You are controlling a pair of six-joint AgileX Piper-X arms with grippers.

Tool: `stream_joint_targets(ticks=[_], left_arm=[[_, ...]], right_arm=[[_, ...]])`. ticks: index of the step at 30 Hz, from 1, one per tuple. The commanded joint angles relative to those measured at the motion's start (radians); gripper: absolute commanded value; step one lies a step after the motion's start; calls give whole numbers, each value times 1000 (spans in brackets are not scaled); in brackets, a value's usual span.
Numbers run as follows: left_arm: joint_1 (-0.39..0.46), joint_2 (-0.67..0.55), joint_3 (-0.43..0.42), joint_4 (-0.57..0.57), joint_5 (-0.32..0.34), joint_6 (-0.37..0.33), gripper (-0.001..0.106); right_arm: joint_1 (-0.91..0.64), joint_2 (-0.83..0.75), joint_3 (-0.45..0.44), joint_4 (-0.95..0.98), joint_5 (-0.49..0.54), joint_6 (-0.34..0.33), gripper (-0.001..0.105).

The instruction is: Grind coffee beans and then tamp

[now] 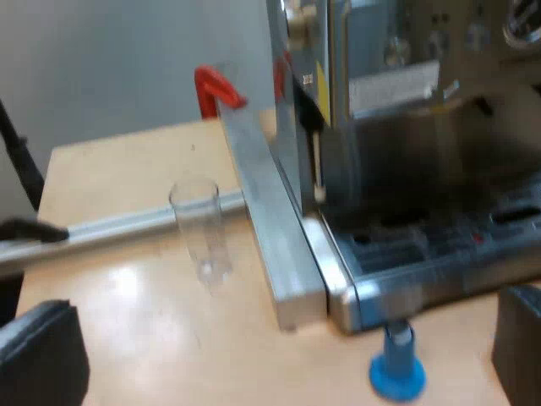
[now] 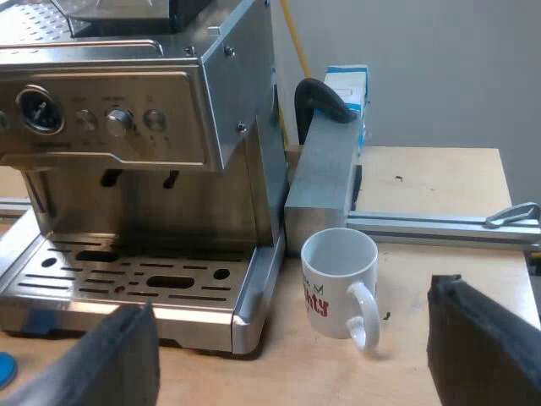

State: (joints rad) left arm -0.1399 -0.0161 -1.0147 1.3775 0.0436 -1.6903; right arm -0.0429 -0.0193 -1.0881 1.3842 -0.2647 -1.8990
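left tool [image 1: 283,342] wide open, empty, over table [image 1: 127,296] | right tool [image 2: 289,359] agape, empty, beside mug [image 2: 338,283] | blue tamper [image 1: 396,370] upright at espresso machine [image 1: 406,169] front: likely stiff, weighty, take by stem (base looks too broad) | left view adds measuring glass [image 1: 201,228]; right view adds mug, dials

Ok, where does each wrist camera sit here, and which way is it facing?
Left wrist view: rides the left arm, facing the machine's side and tray corner, with the glass and tamper nearby; own jaws open.
Right wrist view: rides the right arm, facing the machine's front, mug beside it; own jaws open.
Shared: the machine and its tray.
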Motion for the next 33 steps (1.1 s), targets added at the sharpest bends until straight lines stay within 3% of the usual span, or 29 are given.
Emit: stream_joint_targets(ticks=[1, 13, 22, 33], left_arm=[[0, -140, 45, -103, -14, -10, 101], [0, -138, 306, -389, -14, -17, 101], [0, -136, 436, -404, -14, -17, 101], [0, -136, 506, -403, -14, -17, 101]], right_arm=[[-4, -39, 43, -51, -29, -7, 68], [-4, -36, 253, -214, -38, -12, 68], [-4, -34, 400, -272, -38, -37, 68], [-4, -34, 498, -273, -38, -58, 68]])
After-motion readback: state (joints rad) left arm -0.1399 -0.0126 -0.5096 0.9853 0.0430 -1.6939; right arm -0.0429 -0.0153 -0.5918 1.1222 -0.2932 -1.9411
